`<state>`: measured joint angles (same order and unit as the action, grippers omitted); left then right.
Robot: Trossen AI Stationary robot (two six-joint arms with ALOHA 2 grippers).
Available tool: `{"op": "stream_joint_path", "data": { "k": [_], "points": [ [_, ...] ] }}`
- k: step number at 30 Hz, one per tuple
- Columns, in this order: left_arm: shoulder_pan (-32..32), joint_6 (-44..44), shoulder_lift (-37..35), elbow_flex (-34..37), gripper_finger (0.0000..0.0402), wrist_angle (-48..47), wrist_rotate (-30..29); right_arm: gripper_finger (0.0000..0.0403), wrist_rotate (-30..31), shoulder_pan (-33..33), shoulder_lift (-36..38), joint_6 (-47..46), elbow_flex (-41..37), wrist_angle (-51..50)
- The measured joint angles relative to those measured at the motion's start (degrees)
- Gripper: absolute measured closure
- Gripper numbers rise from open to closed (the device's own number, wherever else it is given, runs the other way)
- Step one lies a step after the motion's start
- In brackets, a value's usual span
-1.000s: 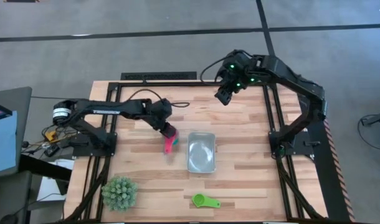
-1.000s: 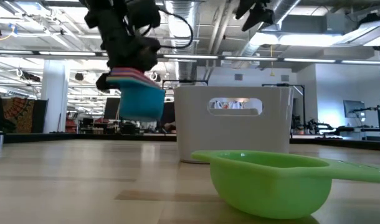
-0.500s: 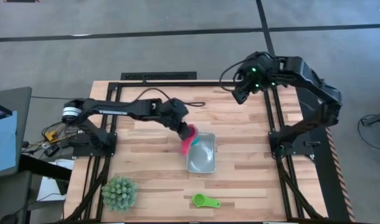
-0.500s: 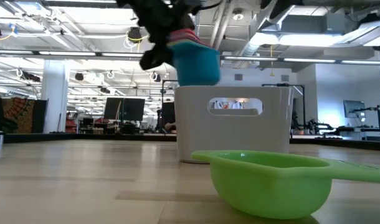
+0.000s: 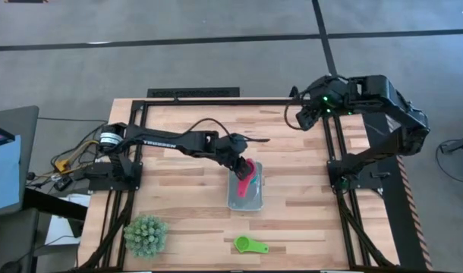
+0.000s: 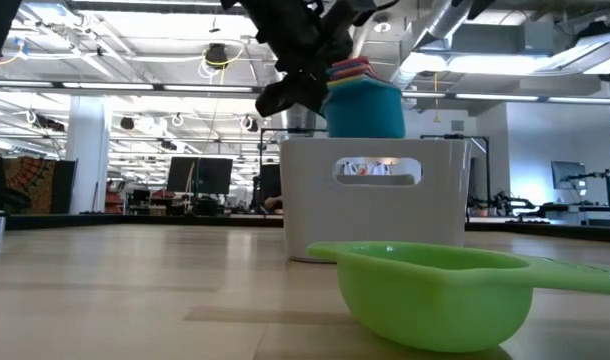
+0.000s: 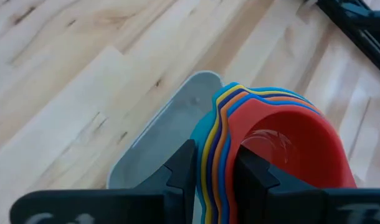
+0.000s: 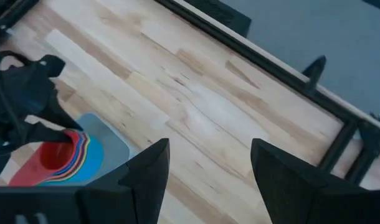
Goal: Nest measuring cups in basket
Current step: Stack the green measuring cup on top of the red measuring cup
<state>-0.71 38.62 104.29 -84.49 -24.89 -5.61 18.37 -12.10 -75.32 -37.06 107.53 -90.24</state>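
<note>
The left gripper hangs over the pale grey basket, its two dark fingers pinching a nested stack of measuring cups by the rims, one finger outside the stack and one inside the pink innermost bowl. The stack is clear of the basket: in the low view its teal outer cup sits just above the basket's top edge, directly below the gripper. From the left wrist, teal, yellow, blue, purple and orange rims show around the pink bowl, but the handles are cut off by the frame, and the basket floor beneath the gripper is partly hidden behind the stack. A lone green measuring cup lies on the table well away from the gripper, nearer the front edge; a spiky green plant ball stands off to the front left. The right gripper waits raised over the far right corner, fingers spread wide and holding nothing.
</note>
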Motion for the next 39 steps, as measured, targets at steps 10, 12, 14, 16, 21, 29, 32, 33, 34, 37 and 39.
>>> {"op": "stream_joint_path", "data": {
  "k": [10,12,14,16,21,29,32,33,34,37,39],
  "points": [
    [-0.9,8.44,-4.12,-0.02,0.034,-8.16,-5.38,0.0154,-0.59,-1.27,1.28,12.79,-1.72,1.6],
    [-0.83,9.63,-5.75,-0.02,0.0339,-11.67,-6.83,0.0154,-3.48,-2.64,2.14,15.44,-5.73,4.56],
    [-0.36,11.36,-7.42,-0.04,0.0339,-15.83,-8.44,0.0154,-8.63,-4.28,3.66,17.67,-12.01,9.38],
    [0.71,13.1,-8.55,-0.06,0.0339,-20.63,-11.92,0.0154,-14.17,-5.08,5.88,18.94,-19.81,15.15],
    [5.53,19.92,-9.88,0.56,0.0339,-32.39,-16.2,0.0154,-21.61,-4.24,10.96,15.35,-38.04,27.65],
    [10.79,25.25,-10.72,13.63,0.0339,-29.74,-14.16,0.0154,-24.34,5.29,15.85,0.85,-52.63,38.72],
    [11.52,25.97,-11.79,20.76,0.0339,-21.47,-11.17,0.0154,-22.94,10.18,15.64,-4.86,-54.62,42.88],
    [11.65,26.13,-12.4,23.03,0.0339,-19.0,-10.35,0.0154,-21.63,11.93,15.27,-6.94,-55.04,44.14],
    [11.82,26.39,-12.97,25.23,0.0339,-16.64,-9.55,0.0154,-20.37,13.66,14.91,-9.12,-55.46,45.17],
    [12.7,27.82,-15.07,29.85,0.0339,-10.83,-8.76,0.0154,-17.25,18.87,12.82,-14.38,-55.49,48.5],
    [13.6,27.72,-16.2,31.84,0.0339,-9.31,-9.3,0.0154,-15.78,22.11,11.25,-17.33,-55.47,50.51]
  ]
}}
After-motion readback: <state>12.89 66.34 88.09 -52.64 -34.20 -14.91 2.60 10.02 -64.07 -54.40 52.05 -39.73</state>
